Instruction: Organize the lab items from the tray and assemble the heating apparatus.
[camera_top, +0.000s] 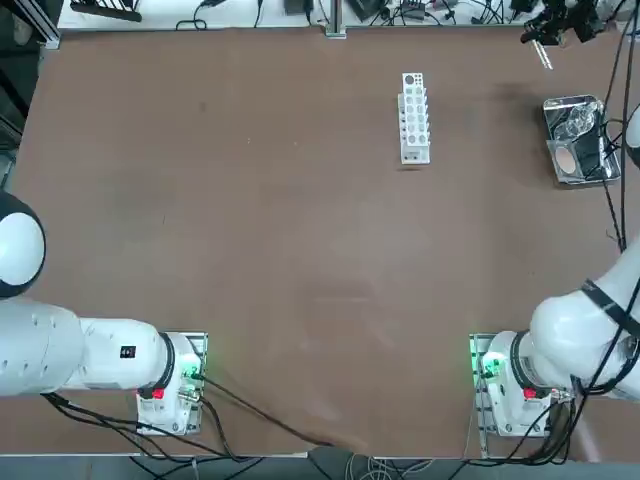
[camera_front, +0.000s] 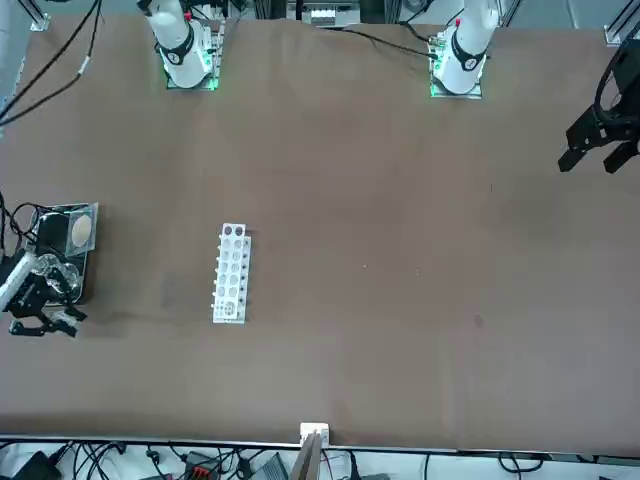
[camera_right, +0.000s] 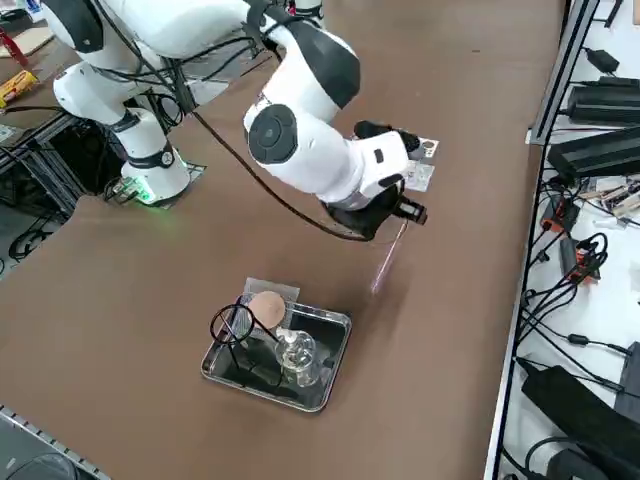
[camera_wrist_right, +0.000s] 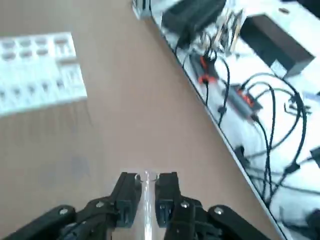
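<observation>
Finding: the right gripper is clenched on a thin clear glass tube, which runs between the two fingers and sticks out past their tips. It hangs above the table near the far right corner in the overhead view, at about 11 o'clock from the metal tray. The tray sits at roughly 2 o'clock on the table, close to the right edge. In it are the clear glass burner, the black wire ring stand and the grey mesh with tan centre, none of them yet taken out or stacked. Judgement: the step in hand is sorting, with the tube probably bound for the white test-tube rack, which lies at about 8 o'clock from the gripper and well apart from the tray. The next move calls for bringing the tube upright over a free hole and lowering it straight, since glass held this lightly could slip or strike the rack's rim. Room: the table between gripper and rack is open. The far edge and the cables beyond it lie close to the gripper, so any swing should go inward.
</observation>
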